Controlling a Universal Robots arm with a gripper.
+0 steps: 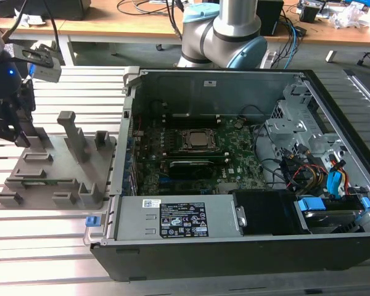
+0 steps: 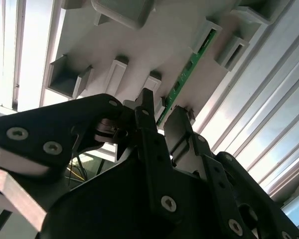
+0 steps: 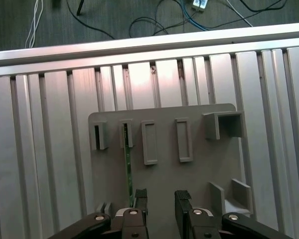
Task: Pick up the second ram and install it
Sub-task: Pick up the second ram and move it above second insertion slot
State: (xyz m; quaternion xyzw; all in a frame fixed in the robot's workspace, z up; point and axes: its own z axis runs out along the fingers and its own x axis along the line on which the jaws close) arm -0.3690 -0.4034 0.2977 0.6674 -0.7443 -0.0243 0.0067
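Observation:
The second ram [image 1: 44,181] is a thin green stick standing on edge in a slot of the grey fixture plate [image 1: 80,179], at the exterior view's left. It shows in both wrist views [image 2: 188,74] [image 3: 129,164]. My gripper [image 1: 15,131] hangs just above the plate's far left part. It is open [image 3: 161,199] [image 2: 162,120], with nothing between its fingers. In the first wrist view the stick's near end lies just beside one finger [image 3: 140,196], not centred in the gap. The green motherboard [image 1: 234,166] lies inside the open computer case [image 1: 222,246].
Upright blocks [image 1: 71,132] rise from the fixture plate close to the gripper. The case has tall walls, a drive cage [image 1: 290,126] and loose cables [image 1: 308,172] at the exterior view's right. The arm's base [image 1: 225,31] stands behind the case. Everything rests on a ribbed aluminium table [image 1: 43,246].

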